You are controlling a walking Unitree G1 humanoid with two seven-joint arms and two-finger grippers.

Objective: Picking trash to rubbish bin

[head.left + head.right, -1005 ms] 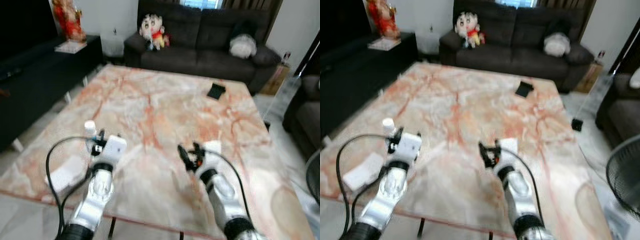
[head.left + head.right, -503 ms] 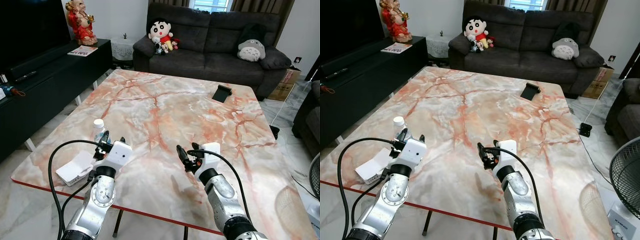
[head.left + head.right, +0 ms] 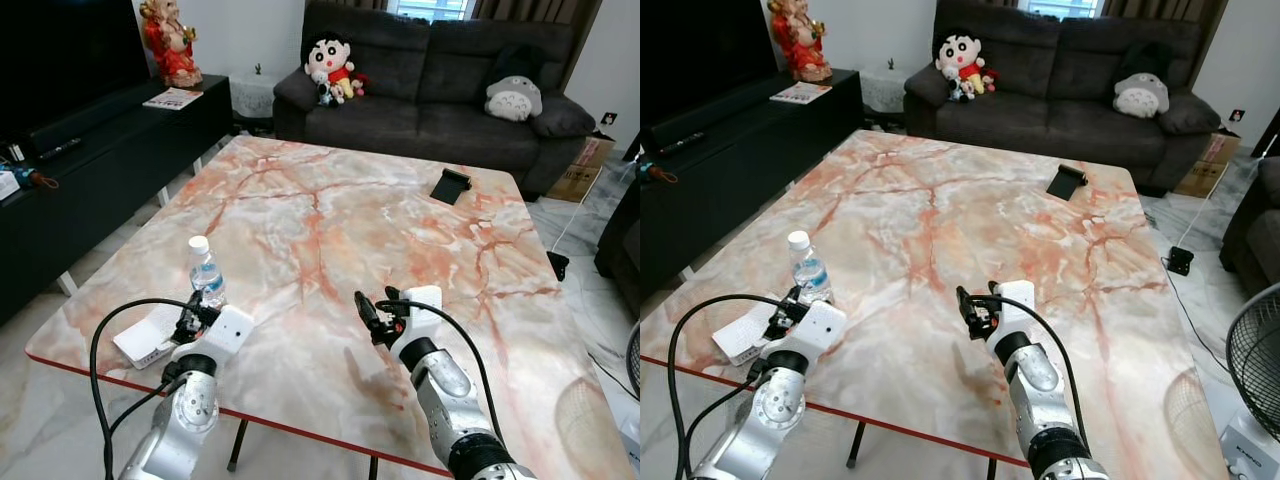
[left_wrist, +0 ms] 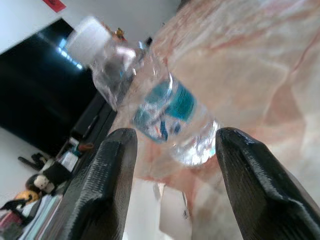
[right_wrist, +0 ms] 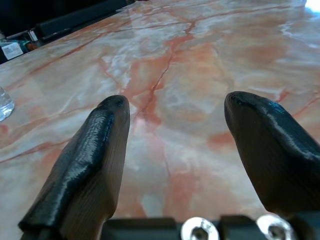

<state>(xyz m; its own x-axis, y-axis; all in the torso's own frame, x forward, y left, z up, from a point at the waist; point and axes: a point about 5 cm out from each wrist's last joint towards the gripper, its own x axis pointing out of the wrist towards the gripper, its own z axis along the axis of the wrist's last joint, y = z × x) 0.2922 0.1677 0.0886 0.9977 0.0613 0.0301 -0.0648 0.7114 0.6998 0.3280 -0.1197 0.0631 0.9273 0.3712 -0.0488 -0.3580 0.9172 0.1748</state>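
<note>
Now left hand [image 4: 170, 185] spread wide, empty; water bottle [image 3: 206, 271] just ahead (upright, untouched).

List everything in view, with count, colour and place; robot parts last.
Table: one, pink-orange marble, centre.
Water bottle: one, clear with blue label and white cap, upright near the table's left front.
White box: one, at the left front edge.
Phone stand: one, black, far right of the table.
Sofa: one, dark grey, behind.
Plush toys: several on the sofa.
Left end effector: black, open, facing the bottle.
Right end effector: black, open, above the table.
</note>
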